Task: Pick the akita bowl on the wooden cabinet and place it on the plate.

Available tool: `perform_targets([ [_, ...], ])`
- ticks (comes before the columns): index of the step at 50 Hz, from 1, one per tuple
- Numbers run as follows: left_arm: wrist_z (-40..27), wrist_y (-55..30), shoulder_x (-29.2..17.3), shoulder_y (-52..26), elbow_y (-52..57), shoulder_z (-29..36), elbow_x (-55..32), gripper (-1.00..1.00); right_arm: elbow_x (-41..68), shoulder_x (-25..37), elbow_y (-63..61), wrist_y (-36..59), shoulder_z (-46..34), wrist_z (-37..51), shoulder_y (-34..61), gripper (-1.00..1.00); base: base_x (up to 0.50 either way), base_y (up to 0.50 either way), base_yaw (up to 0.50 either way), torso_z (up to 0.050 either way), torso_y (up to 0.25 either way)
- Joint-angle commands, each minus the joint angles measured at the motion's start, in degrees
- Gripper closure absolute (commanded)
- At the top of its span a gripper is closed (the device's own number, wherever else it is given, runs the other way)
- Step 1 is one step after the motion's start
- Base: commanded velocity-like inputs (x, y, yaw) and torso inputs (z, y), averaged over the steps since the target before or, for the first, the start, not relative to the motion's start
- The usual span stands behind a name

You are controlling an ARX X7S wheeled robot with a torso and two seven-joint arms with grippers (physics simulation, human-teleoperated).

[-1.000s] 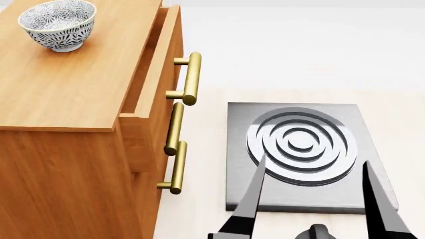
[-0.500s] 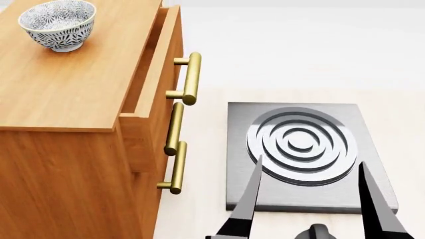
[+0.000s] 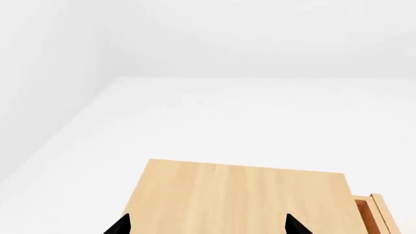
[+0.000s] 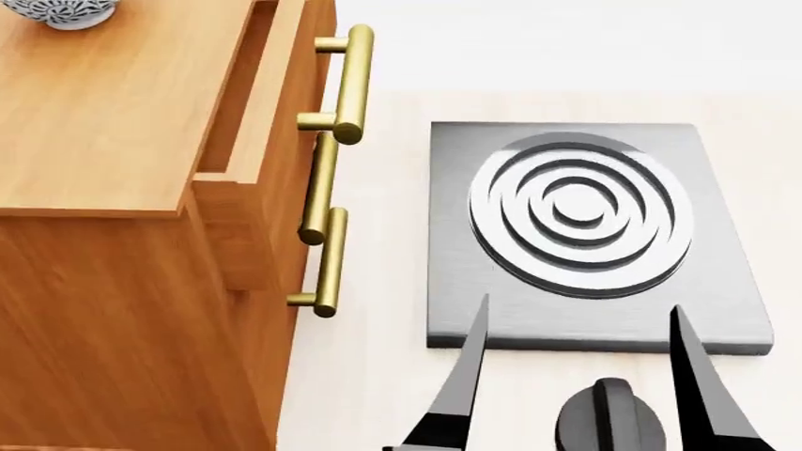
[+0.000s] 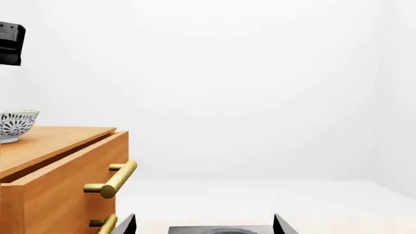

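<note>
Orange-brown wood fills the left of the head view: the wooden cabinet (image 4: 113,122) stands there with its top drawer pulled slightly out and brass-gold bar handles (image 4: 345,85) down its front. At the upper left corner of that frame, only the lower part of the akita bowl (image 4: 63,11) shows, resting on the cabinet top; in the right wrist view the bowl (image 5: 14,125) sits at the left edge, upright on the wood. Right of the cabinet, on the pale bench (image 4: 376,376), lies a dark grey square slab (image 4: 452,235) carrying a round disc of concentric grey and white rings (image 4: 579,214). At the lower centre and right of the head view, the right tool (image 4: 579,324) hangs just in front of the slab's near edge, its two dark fingers spread wide apart and clamped on nothing. In the left wrist view, the left tool (image 3: 208,225) shows only two black fingertips, well apart, over the cabinet's bare top.
</note>
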Motion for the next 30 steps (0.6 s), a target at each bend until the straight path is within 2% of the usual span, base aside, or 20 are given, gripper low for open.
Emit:
perform_targets([
  [1,2.22,0.29,0.56,0.35,-0.35,-7.95,9.30,-1.00,-0.11,-0.15,0.11,0.05,-0.18,-0.08,0.05,-1.00,0.00,0.00,0.00,0.000,-0.215],
  [5,5.56,0.92,1.28,-0.27,-0.34,-7.04,12.17,-1.00,-0.11,-0.27,0.22,0.08,-0.23,-0.18,0.08,-1.00,0.00,0.00,0.00,0.000,0.000],
  [8,2.87,0.65,0.49,-0.95,-0.34,-12.43,10.47,-1.00,-0.10,-0.36,0.32,-0.01,-0.26,-0.32,0.05,-1.00,0.00,0.00,0.00,0.000,0.000],
  [18,4.37,-3.86,0.28,-0.17,-0.36,-15.20,14.70,-1.00,-0.21,-0.63,0.98,-0.39,-0.35,-0.89,-0.26,-1.00,0.00,0.00,0.00,0.000,0.000],
  [25,1.44,-6.40,-0.72,0.37,-0.36,-19.16,16.24,-1.00,-0.34,-0.63,0.90,-0.41,-0.32,-0.92,-0.41,-1.00,0.00,0.00,0.00,0.000,0.000],
  [30,3.58,-8.18,-0.21,0.27,-0.35,-19.05,17.89,-1.00,-0.41,-0.68,0.89,-0.33,-0.34,-0.95,-0.47,-1.00,0.00,0.00,0.00,0.000,0.000],
])
